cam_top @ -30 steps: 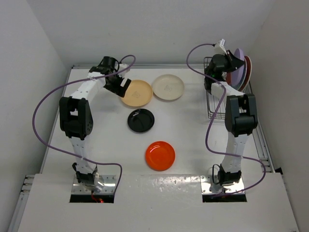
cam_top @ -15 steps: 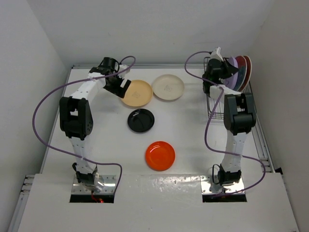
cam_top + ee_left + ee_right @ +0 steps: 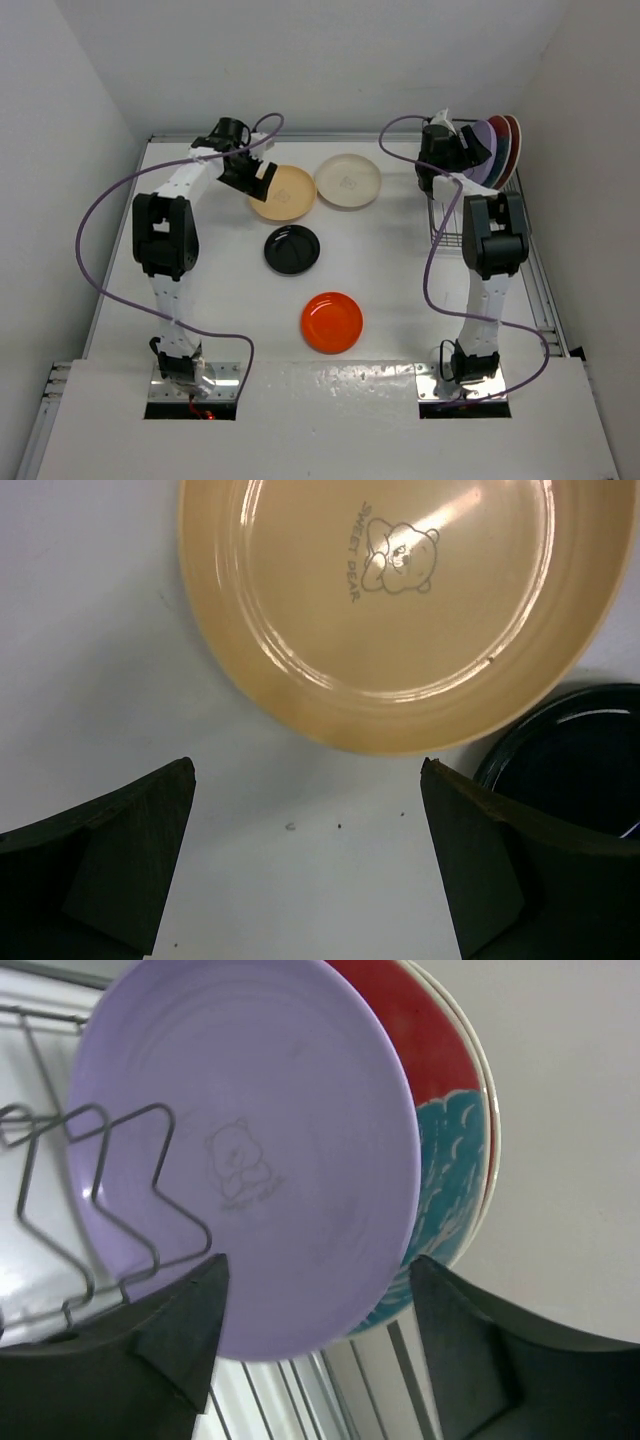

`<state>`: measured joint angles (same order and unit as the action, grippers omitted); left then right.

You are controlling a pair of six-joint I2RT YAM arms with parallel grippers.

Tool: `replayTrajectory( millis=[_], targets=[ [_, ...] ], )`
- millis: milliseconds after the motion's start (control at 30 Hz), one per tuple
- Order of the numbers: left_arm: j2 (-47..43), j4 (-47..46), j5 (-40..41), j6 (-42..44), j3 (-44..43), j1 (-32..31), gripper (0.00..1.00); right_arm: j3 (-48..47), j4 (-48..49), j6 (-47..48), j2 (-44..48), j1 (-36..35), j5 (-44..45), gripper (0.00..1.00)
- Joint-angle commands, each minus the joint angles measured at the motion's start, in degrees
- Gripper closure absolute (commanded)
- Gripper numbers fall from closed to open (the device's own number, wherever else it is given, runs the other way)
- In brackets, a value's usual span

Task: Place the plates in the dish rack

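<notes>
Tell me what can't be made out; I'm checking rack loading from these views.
- Top view: the right arm covers much of the dish rack, hiding plate slots.
- Right wrist view: the lilac plate hides most of the red-and-teal plate behind it; the right tool covers part of its lower edge.
- Left wrist view: the black plate is cut off by the left tool and the frame edge.

1. We are seeing a glossy yellow-orange plate (image 3: 400, 610) and a shinier black plate (image 3: 570, 750).
2. We are reading the lilac plate (image 3: 250, 1150) as smooth, possibly plastic.
3. We are noting the dish rack (image 3: 188, 1175) as thin metal wire.
</notes>
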<state>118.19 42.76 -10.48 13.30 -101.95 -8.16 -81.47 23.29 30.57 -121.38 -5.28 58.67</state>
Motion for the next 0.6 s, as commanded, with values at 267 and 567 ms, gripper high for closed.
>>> replayTrajectory(
  millis=[267, 567],
  targets=[
    [14.08, -0.49, 7.66, -7.41, -9.23, -0.27, 0.0, 2.02, -15.35, -13.84, 20.65, -3.51, -5.31, 0.16],
    [17.07, 1.18, 1.42, -7.41, -9.93, -0.27, 0.88, 7.38, -25.49, -23.98, 31.47, -6.67, -14.91, 0.15]
  ],
)
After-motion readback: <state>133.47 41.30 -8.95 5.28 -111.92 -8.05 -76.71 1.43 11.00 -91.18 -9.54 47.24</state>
